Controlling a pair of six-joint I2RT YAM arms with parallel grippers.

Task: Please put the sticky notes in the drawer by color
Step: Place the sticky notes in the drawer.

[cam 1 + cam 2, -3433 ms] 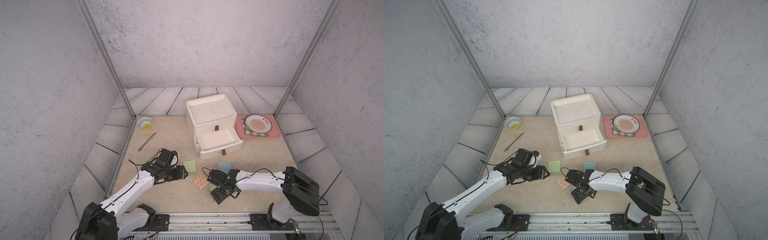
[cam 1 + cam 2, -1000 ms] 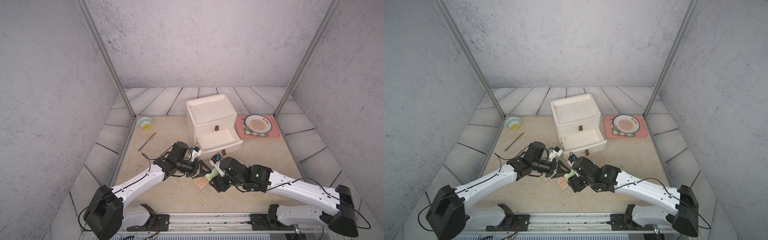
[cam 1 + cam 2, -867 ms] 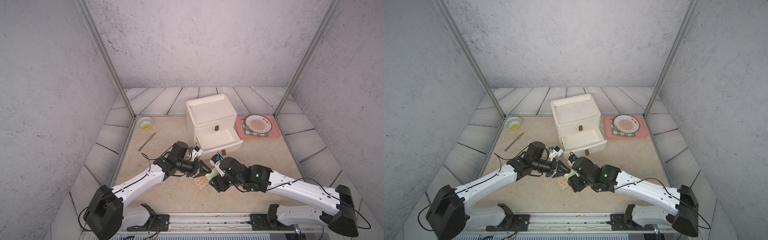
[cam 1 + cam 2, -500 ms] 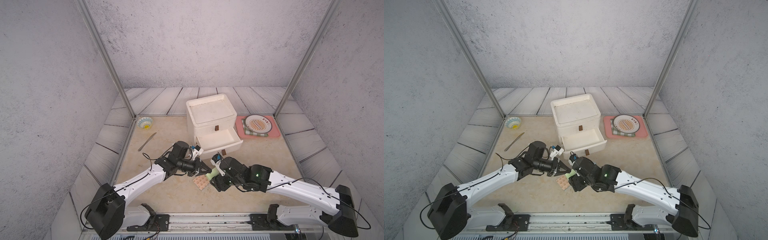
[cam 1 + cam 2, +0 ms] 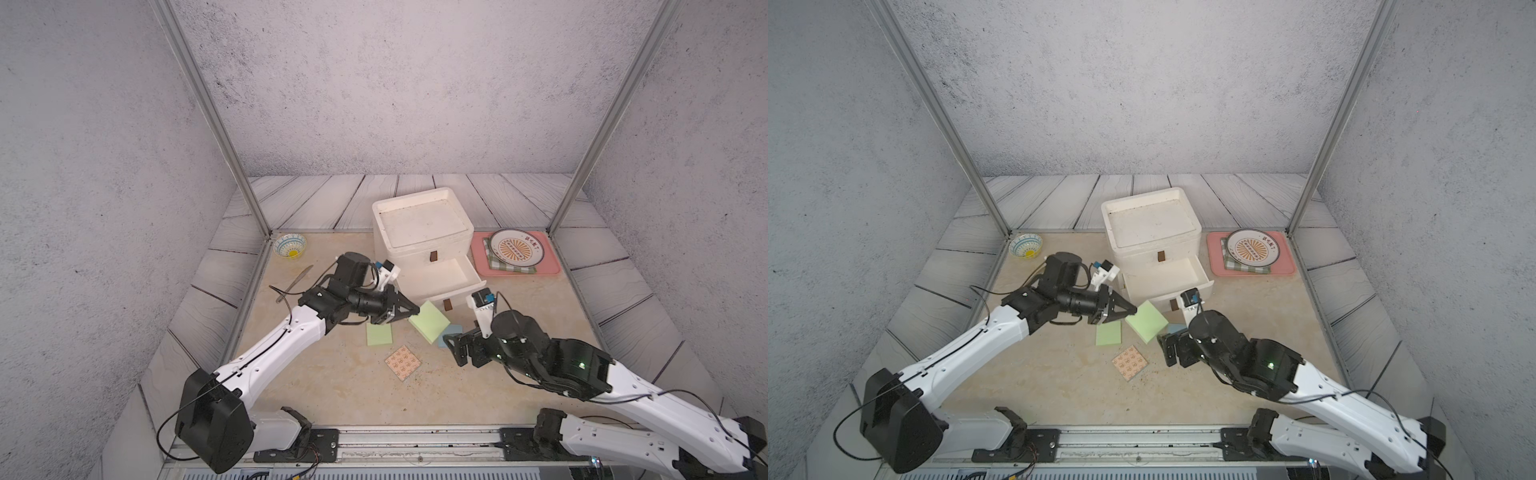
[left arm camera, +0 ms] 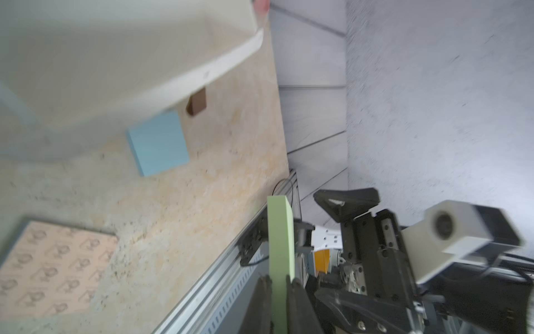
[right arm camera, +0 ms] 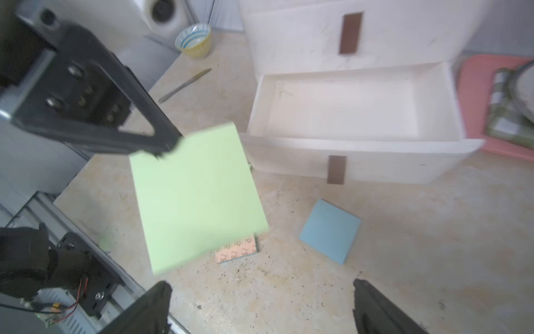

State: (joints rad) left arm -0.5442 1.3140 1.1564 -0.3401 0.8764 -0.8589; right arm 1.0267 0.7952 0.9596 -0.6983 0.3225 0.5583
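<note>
Now the light green square pad [image 5: 430, 322] clenched in the left end effector [image 5: 417, 310] should be laid flat in the white plastic drawer [image 5: 436, 276]. The right end effector [image 7: 261, 289] is released.

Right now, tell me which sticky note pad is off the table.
The light green pad pinched by the left gripper. The other green pad, the blue pad and the peach pad lie flat.

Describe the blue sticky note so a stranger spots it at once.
Find the white drawer chest, one drawer pulled open. On the tabletop just before that drawer's brown handle lies a square pad. It alone is blue; its neighbours are a lifted green pad, a flat green pad and a peach pad.
</note>
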